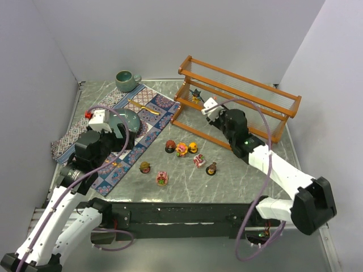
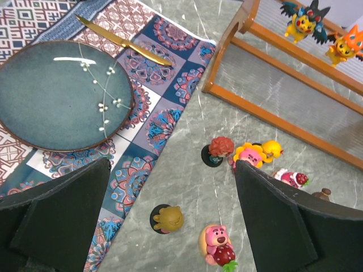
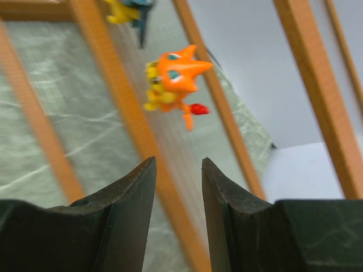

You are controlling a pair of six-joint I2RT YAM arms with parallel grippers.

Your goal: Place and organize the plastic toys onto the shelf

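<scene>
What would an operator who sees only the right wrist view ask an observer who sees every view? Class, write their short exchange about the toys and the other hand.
Operator: How many toys are not on the shelf yet?
Observer: Seven toys stand on the table, in front of the shelf.
Operator: Is the left hand holding one?
Observer: No. The left hand is open and empty, above the mat beside the plate.
</scene>
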